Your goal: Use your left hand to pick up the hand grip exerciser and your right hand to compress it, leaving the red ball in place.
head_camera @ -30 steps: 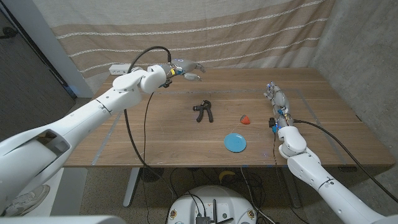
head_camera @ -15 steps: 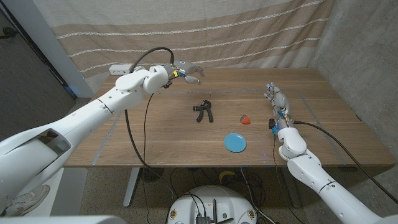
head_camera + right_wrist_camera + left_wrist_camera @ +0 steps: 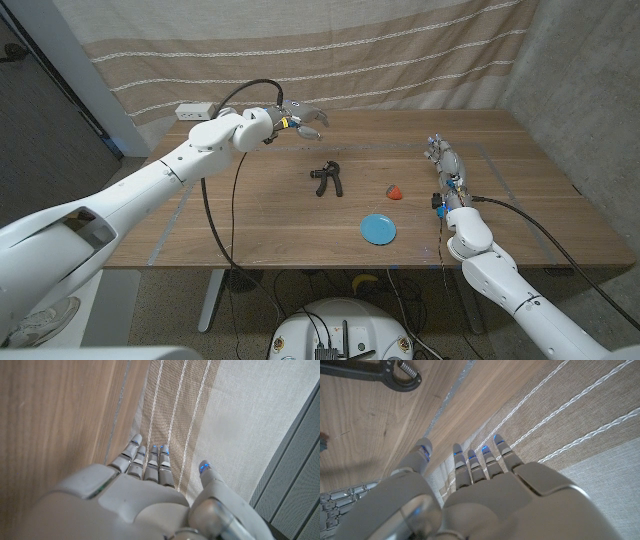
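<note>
Since a second ago the left hand [image 3: 300, 117] has crept slightly rightward above the far table, fingers spread, holding nothing. Mid-table lies the black, spring-jointed hand grip exerciser [image 3: 327, 178], with the red ball [image 3: 395, 191] and a flat blue disc [image 3: 378, 229] nearby. Above the right part of the table the right hand [image 3: 441, 154] hovers with straight fingers, empty. Striped woven cloth [image 3: 170, 405] shows beyond its fingertips.

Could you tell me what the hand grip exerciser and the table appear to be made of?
The hand grip exerciser looks like matte black plastic handles joined by a shiny coiled metal spring. The table appears to be wood or wood veneer, showing brown grain streaks with a low sheen.
</note>
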### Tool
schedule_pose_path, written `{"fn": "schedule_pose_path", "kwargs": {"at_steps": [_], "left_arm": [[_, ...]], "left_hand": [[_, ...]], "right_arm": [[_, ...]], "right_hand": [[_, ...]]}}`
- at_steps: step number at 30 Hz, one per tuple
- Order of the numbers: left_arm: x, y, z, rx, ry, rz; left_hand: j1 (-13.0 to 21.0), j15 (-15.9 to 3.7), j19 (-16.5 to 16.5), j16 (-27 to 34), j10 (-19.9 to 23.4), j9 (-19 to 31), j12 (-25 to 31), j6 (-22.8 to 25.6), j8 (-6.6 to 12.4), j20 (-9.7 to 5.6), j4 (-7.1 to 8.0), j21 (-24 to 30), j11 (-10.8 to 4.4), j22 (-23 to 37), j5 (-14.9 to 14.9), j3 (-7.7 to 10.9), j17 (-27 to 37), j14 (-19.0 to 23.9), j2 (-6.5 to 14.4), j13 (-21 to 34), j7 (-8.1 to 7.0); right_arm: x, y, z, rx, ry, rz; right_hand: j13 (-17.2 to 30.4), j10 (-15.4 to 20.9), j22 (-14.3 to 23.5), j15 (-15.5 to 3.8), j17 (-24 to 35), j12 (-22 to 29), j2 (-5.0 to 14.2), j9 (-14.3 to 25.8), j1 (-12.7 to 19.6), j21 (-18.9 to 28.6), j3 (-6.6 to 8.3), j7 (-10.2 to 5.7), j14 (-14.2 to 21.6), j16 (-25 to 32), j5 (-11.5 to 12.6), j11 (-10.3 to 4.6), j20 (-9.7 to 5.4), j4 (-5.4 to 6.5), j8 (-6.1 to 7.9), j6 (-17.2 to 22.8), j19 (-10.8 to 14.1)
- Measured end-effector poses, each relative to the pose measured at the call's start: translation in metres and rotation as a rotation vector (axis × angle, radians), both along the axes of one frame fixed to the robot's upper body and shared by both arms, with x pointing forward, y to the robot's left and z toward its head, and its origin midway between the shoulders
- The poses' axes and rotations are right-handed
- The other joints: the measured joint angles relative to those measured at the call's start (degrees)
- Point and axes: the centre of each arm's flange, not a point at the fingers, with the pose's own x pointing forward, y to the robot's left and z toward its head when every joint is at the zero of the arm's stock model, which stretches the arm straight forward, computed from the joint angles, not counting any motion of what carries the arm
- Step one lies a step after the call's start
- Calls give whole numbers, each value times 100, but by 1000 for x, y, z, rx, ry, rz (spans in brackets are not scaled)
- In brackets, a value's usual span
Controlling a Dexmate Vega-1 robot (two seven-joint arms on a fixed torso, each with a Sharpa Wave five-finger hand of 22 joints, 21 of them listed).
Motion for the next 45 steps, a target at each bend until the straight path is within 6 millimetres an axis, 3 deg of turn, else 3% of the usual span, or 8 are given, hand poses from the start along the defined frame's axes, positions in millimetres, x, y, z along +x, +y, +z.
{"fn": "schedule_pose_path", "kwargs": {"at_steps": [16, 45], "left_arm": [[7, -4, -8, 45, 5, 15], [35, -10, -18, 95, 64, 19]], "left_hand": [[373, 0, 62, 0, -9, -1, -4, 66, 0, 0, 1, -6, 9, 2, 0, 34, 29, 0, -35, -1, -40], [652, 0, 92, 1, -39, 27, -3, 126, 0, -30, 23, -30, -22, 15, 0, -24, 28, 0, -64, -1, -19]], "right_arm": [[-1, 2, -1, 2, 3, 1], [8, 3, 2, 0, 20, -4]], "right_hand": [[-1, 30, 0, 0, -1, 0, 0, 0, 0, -43, 0, -9, -1, 29, 0, 31, 21, 0, 0, 72, 21], [-1, 102, 0, -31, -2, 46, 0, -2, 0, -65, 1, -11, 30, 28, 0, 41, -20, -30, 0, 134, 61]]}}
